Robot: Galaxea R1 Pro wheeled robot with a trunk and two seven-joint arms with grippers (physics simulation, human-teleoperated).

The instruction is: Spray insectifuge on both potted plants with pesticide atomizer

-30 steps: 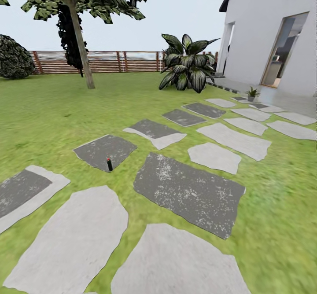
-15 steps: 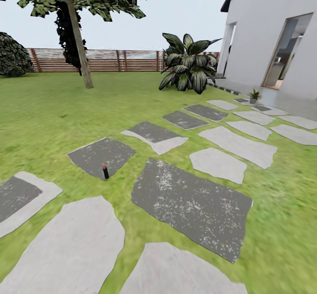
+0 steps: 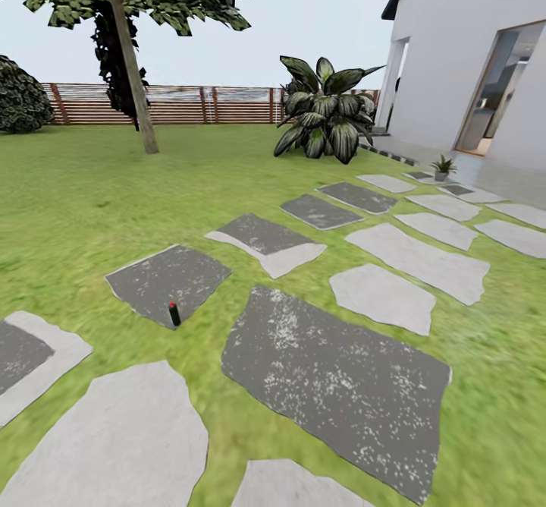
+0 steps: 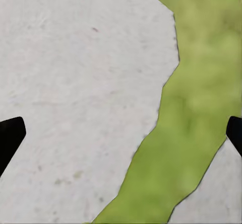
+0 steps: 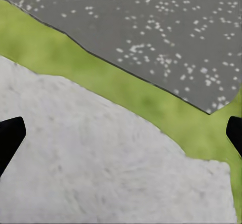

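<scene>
Two black fingertips of the left gripper (image 4: 121, 133) are seen at opposite edges of the left wrist view, spread wide apart with nothing between them, over a pale grey stepping stone (image 4: 75, 98) bordered by a strip of lawn (image 4: 196, 108). The right gripper (image 5: 121, 133) is likewise shown with its fingertips far apart and empty, above a pale stone (image 5: 91, 168), a band of grass and a dark speckled slab (image 5: 151, 27). In the head view, a small upright dark object with a red top (image 3: 174, 314), possibly the pesticide atomizer though too small to tell, is found at the near edge of a dark stepping stone (image 3: 168, 281), touching the grass. One potted plant (image 3: 442, 166) in a little grey pot is set far off to the right on the paving near the white house (image 3: 462, 51). A big broad-leaved shrub (image 3: 324, 110), a tree (image 3: 129, 44) and a wooden slat fence (image 3: 205, 105) are seen beyond the lawn.
</scene>
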